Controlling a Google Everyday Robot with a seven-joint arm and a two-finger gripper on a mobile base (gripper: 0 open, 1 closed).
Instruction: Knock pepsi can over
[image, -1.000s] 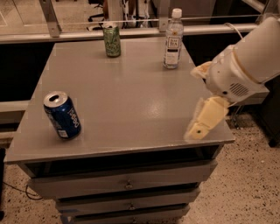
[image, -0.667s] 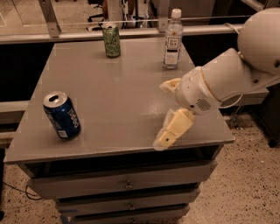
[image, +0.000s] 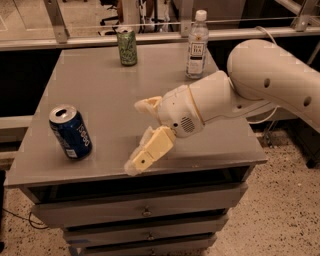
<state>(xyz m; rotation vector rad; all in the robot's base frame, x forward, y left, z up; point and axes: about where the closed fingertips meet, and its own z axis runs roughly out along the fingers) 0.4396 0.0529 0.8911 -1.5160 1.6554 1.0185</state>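
Hand (image: 136, 136) has slid left over grey tabletop (image: 100, 85).

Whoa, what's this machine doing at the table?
A robot arm's gripper, fingers open, hangs over the front of the grey table, apart from the upright pepsi can at front left, which it is meant to knock over. A green can and a clear bottle stand at the back.

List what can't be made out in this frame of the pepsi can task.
All camera view:
gripper, open, right of the pepsi can near the table front: contact with the tabletop unclear, single angle.
arm: cut off by the right edge.
green can, bottle: label text too small.
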